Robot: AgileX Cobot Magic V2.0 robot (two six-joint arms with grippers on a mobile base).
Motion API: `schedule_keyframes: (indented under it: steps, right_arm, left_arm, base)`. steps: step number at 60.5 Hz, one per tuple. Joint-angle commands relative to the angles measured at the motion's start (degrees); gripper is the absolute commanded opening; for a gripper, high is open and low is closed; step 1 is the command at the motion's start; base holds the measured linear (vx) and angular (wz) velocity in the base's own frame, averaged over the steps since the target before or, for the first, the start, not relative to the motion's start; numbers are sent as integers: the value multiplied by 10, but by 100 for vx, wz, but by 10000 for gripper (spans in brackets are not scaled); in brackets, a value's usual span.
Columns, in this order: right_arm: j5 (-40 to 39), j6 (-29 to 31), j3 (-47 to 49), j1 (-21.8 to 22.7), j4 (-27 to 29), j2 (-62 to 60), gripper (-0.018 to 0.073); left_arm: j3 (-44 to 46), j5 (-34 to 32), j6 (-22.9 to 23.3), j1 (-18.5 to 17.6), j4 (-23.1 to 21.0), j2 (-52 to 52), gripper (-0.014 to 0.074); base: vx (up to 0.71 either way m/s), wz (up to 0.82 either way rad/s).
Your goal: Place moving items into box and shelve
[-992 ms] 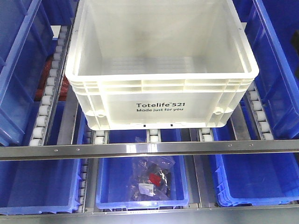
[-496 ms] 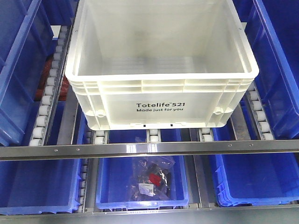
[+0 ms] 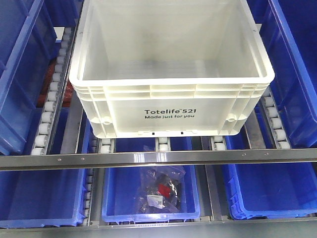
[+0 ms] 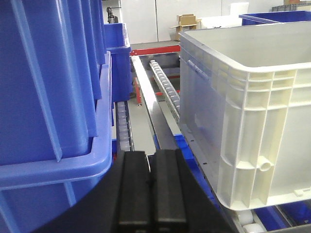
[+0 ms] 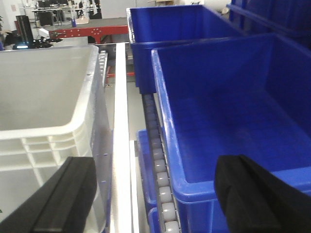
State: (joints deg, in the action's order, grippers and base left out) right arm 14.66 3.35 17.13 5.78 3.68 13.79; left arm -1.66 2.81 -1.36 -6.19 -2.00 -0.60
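White Totelife box (image 3: 171,74) is seen resting on the shelf rollers (image 3: 47,116) between blue bins (image 3: 22,69), apparently empty, so shelving looks done but no packing is evident. Bagged items (image 3: 159,191) are left in the lower blue bin (image 3: 111,198). Left gripper (image 4: 151,187) is pressed together on nothing; right gripper (image 5: 155,194) is spread wide, nothing held.
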Motion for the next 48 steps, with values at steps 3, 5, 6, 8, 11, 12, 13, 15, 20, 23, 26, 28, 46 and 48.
schedule_keyframes:
  steps: [3, 5, 6, 8, 11, 12, 13, 15, 20, 23, 26, 28, 46, 48]
  right_arm:
    - [-101, -86, -29, -38, -85, -14, 549]
    - [-121, -94, -46, -49, -93, -19, 549]
    - [-134, -96, -53, -56, -94, -22, 549]
    - [-152, -96, -70, -65, -97, -28, 549]
    - [-170, -95, -96, -70, -96, -38, 546]
    - [-174, -94, -106, -70, -96, -43, 543]
    - [-178, -93, -115, -69, -96, -45, 540]
    - [-184, -87, -131, -69, -97, -54, 536]
    - [-211, -66, -184, -69, -98, -95, 517]
    - [-183, -65, -193, -69, -97, -131, 510]
    - [-150, -65, -192, -67, -97, -163, 505]
    - [-147, -65, -192, -68, -96, -155, 501]
    - [-130, -65, -191, -70, -97, -128, 464]
    - [-126, -66, -191, -70, -96, -128, 457]
  left_arm:
    - [-12, -48, 2, 1, -4, -5, -6]
    - [-12, -48, 2, 1, -4, -5, -6]
    - [-12, -48, 2, 1, -4, -5, -6]
    - [-12, -48, 2, 1, -4, -5, -6]
    - [-12, -48, 2, 1, -4, -5, -6]
    - [-12, -48, 2, 1, -4, -5, -6]
    - [-12, -48, 2, 1, -4, -5, -6]
    - [-12, -48, 2, 1, -4, -5, -6]
    - [-12, -48, 2, 1, -4, -5, -6]
    - [-12, -48, 2, 1, -4, -5, -6]
    - [-12, -48, 2, 1, -4, -5, -6]
    - [-12, -48, 2, 1, -4, -5, -6]
    - [-12, -47, 2, 1, -4, -5, -6]
    - [-12, -47, 2, 1, -4, -5, -6]
  base:
    - [0, 0]
    - [0, 0]
    - [0, 0]
    - [0, 0]
    - [0, 0]
    - [0, 0]
    - [0, 0]
    - [0, 0]
    - [0, 0]
    - [0, 0]
    - [0, 0]
    - [0, 0]
    - [0, 0]
    - [0, 0]
